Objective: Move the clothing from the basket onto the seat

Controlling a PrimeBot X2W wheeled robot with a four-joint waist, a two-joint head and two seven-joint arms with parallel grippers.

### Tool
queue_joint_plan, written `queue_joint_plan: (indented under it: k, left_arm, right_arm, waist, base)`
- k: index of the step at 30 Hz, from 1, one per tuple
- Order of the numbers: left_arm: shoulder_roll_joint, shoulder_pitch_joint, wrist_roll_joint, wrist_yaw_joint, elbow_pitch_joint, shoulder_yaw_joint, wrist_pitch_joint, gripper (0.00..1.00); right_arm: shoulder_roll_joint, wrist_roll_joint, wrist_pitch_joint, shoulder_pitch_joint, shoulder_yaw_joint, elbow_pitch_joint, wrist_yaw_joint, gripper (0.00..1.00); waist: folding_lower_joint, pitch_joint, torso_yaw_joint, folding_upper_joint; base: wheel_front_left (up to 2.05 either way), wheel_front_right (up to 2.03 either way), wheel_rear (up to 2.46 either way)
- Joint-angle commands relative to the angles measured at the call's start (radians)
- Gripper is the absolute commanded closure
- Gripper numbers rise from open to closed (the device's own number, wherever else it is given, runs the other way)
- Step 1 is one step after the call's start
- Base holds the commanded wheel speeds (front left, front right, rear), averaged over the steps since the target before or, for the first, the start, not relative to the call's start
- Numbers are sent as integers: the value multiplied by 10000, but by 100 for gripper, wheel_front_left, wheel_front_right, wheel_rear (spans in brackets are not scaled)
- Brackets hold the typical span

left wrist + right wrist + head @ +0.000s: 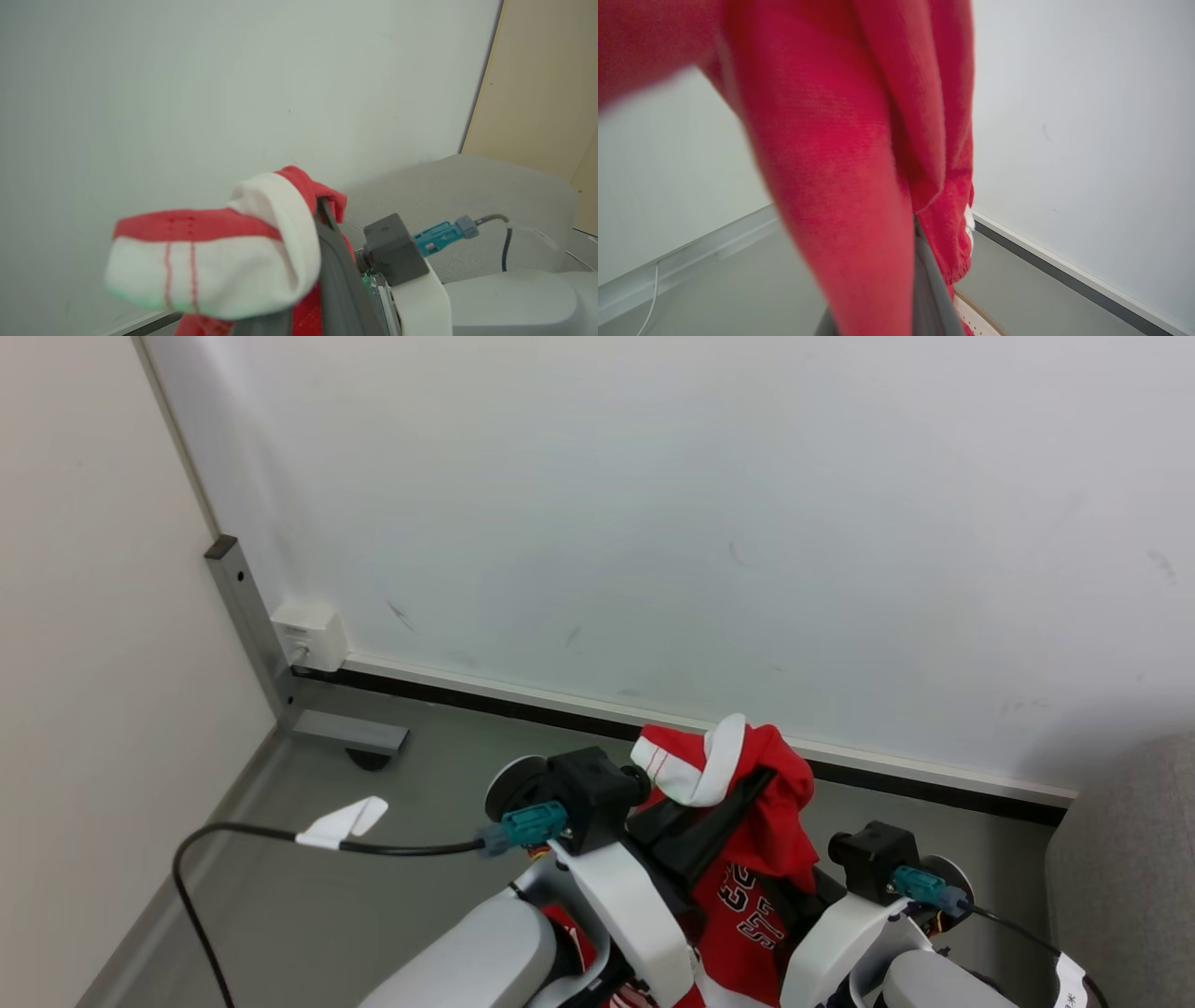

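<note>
Clothing [756,840] hangs aloft, left of seat [1130,859]. Left gripper [747,789] clamped on its white-trimmed edge. Right gripper [924,252] closed, seemingly into the same red folds. Light, limp, may slip: pinch bunched fabric or hem, not one layer.

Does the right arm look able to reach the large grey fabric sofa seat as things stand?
Probably yes: the large grey fabric sofa seat lies just beside the right arm, with bare floor between them.
</note>
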Motion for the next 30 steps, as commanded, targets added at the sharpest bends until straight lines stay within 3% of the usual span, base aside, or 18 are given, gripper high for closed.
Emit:
queue_joint_plan:
  k: [1, 17, 18, 19, 21, 22, 30]
  left_arm:
    - [108, 180, -62, 48, 17, 41, -19, 100]
    - [361, 929, -549, 408, 511, 389, -456, 100]
    - [345, 959, -550, 406, 523, 361, -473, 85]
    - [324, 989, -568, 396, 530, 341, -494, 56]
    - [305, 1060, -607, 435, 554, 346, -575, 13]
    - [267, 1123, -649, 443, 564, 346, -615, 0]
    - [161, 1251, -510, 455, 608, 243, -896, 0]
  right_arm:
    - [-46, -57, 4, 180, -115, -118, -22, 100]
    - [-288, -903, 1, 645, -2195, -1487, -22, 100]
    - [-313, -975, 1, 679, -2321, -1583, -23, 100]
    - [-348, -1054, 1, 722, -2470, -1695, -22, 100]
    - [-447, -1167, 1, 782, -2777, -1902, -23, 100]
    - [-512, -1255, 1, 817, -2929, -2024, -22, 100]
    - [-718, -1737, 3, 1056, -3741, -2717, -22, 100]
  waist:
    - [0, -4, -24, 0]
    - [0, 349, -1144, 0]
    - [0, 385, -1245, 0]
    - [0, 422, -1356, 0]
    - [0, 501, -1594, 0]
    - [0, 539, -1723, 0]
    - [0, 799, -2704, 0]
  base:
    - [0, 0, 0]
    - [0, 0, 0]
    - [0, 0, 0]
    - [0, 0, 0]
    - [0, 0, 0]
    - [0, 0, 0]
    - [0, 0, 0]
